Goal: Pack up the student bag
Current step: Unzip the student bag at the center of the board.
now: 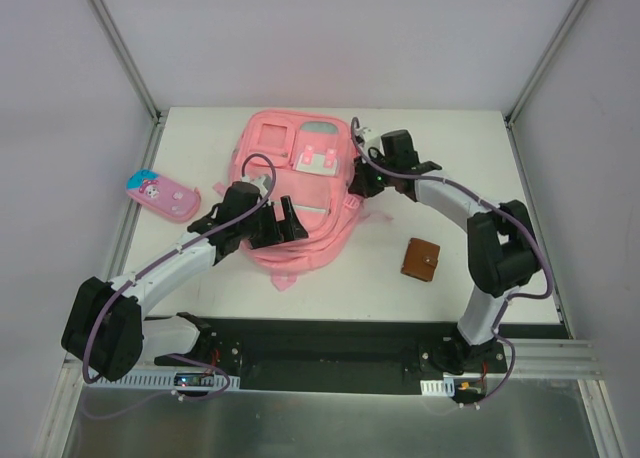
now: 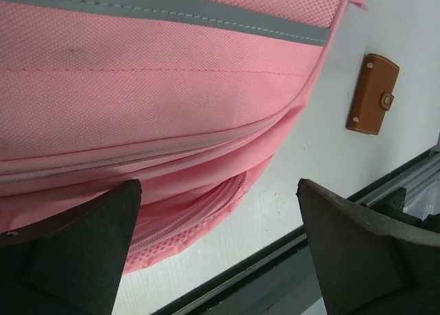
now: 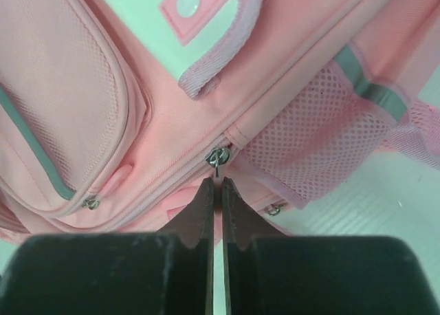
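Observation:
The student bag, a large pink backpack, lies flat in the middle of the table with its front pockets up. My right gripper is at the bag's right side. In the right wrist view its fingers are shut on the thin metal zipper pull, beside the mesh side pocket. My left gripper hovers over the bag's near left part. In the left wrist view it stands wide open, with the bag's lower edge and bare table between its fingers.
A brown leather wallet lies on the table right of the bag, also in the left wrist view. A small pink cartoon pencil case lies at the left. The black base rail runs along the near edge.

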